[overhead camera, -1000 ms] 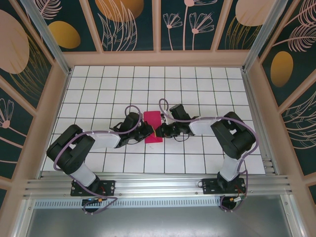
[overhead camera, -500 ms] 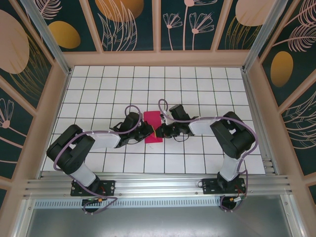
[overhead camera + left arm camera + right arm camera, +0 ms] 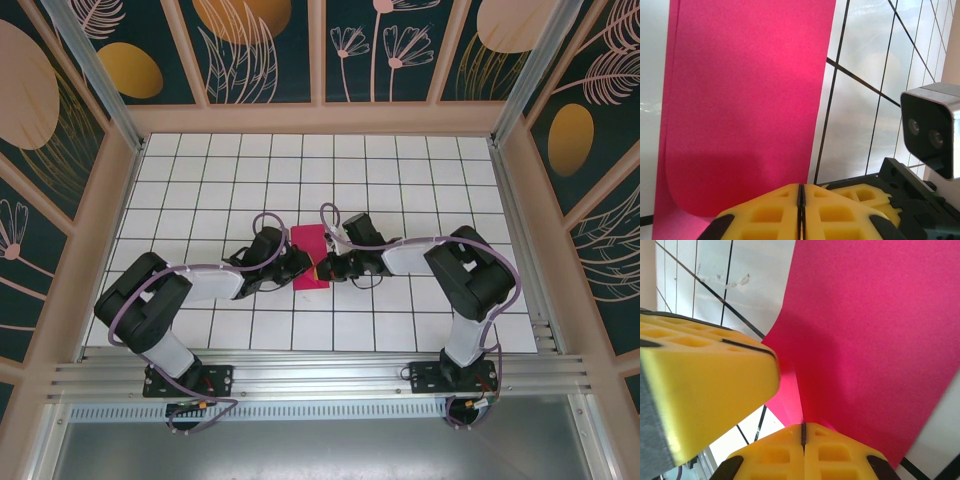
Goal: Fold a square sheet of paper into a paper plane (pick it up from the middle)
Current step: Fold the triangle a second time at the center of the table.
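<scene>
Square sheet of paper (image 3: 310,256): magenta-pink, lying as a narrow upright rectangle at the centre of the tiled table, its 6 o'clock half between the two grippers.
Right gripper (image 3: 803,432): jaws pressed together; in the right wrist view a raised flap of the paper runs into the seam between the yellow pads, so it is clamped on the paper.
Left gripper (image 3: 800,200): yellow pads closed to a thin line; the paper's curled near edge passes behind them, and whether it is nipped cannot be told.
Gripper positions, top view: left one at the paper's 8 o'clock edge, right one at its 4 o'clock edge, tips nearly touching.
Hidden: part of the paper's 6 o'clock half is covered by both grippers from above; creases cannot be made out there.
Cut off: in both wrist views the paper runs out of frame at 12 o'clock.
Layers: in the left wrist view a second pink edge shows along the 9 o'clock side.
Neighbours: left gripper's pad (image 3: 705,385) fills the 8 o'clock part of the right wrist view; right wrist camera (image 3: 930,130) sits at 3 o'clock in the left wrist view.
Surroundings: white grid table (image 3: 400,170), patterned walls (image 3: 250,50), aluminium rail (image 3: 320,380) at 6 o'clock.
</scene>
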Available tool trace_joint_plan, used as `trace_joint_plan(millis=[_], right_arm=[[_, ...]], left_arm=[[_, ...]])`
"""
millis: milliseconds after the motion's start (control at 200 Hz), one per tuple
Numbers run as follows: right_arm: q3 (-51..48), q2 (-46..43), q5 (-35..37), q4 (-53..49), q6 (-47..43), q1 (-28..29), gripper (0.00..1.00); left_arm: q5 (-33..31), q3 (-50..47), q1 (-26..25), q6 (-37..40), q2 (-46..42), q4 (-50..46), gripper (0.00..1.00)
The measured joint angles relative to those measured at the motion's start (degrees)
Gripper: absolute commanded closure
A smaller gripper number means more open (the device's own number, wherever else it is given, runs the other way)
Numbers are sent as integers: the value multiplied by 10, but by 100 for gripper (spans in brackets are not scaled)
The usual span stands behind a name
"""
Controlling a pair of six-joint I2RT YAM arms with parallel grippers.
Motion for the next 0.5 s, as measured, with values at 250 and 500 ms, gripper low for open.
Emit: trace_joint_plan(millis=[250,500], right_arm=[[-17,-2,11,24,22,-8,100],[-24,-10,16,35,30,-16,100]], left_arm=[[-2,-2,0,-1,-42,0,75],[-7,-18,0,-2,-45,0,78]])
